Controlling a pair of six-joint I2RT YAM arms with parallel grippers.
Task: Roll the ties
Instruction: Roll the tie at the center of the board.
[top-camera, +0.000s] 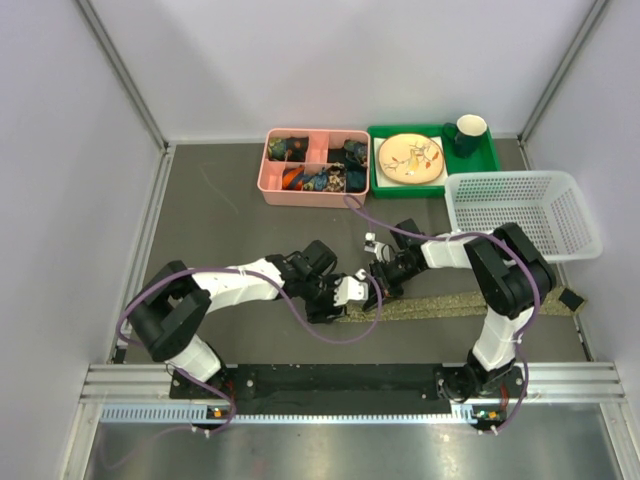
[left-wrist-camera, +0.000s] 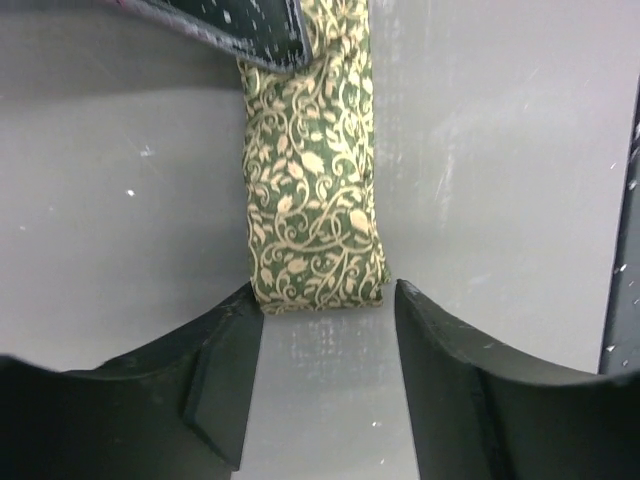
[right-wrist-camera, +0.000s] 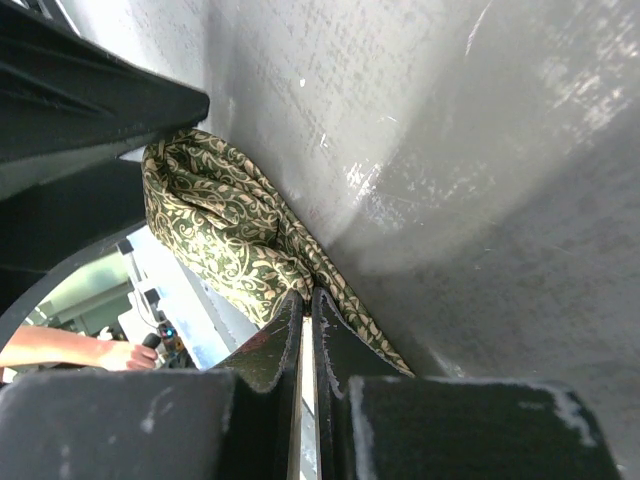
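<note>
The tie (top-camera: 480, 303) is dark green with a tan vine pattern and lies stretched along the near part of the table, running right from the grippers. Its left end is folded into a short thick bundle (left-wrist-camera: 315, 200). My left gripper (left-wrist-camera: 327, 297) is open, its fingertips (left-wrist-camera: 228, 360) at the bundle's end, one to each side, with the end just between them. My right gripper (right-wrist-camera: 308, 296) is shut, its tips pinching the fabric (right-wrist-camera: 220, 230) where the bundle meets the flat length. In the top view both grippers (top-camera: 352, 291) (top-camera: 384, 276) meet at the tie's left end.
At the back stand a pink compartment box (top-camera: 312, 167) with small items and a green tray (top-camera: 490, 155) holding a plate (top-camera: 410, 158) and a green mug (top-camera: 468, 133). A white mesh basket (top-camera: 522, 213) sits at the right. A small black object (top-camera: 571, 298) lies beyond the tie's right end.
</note>
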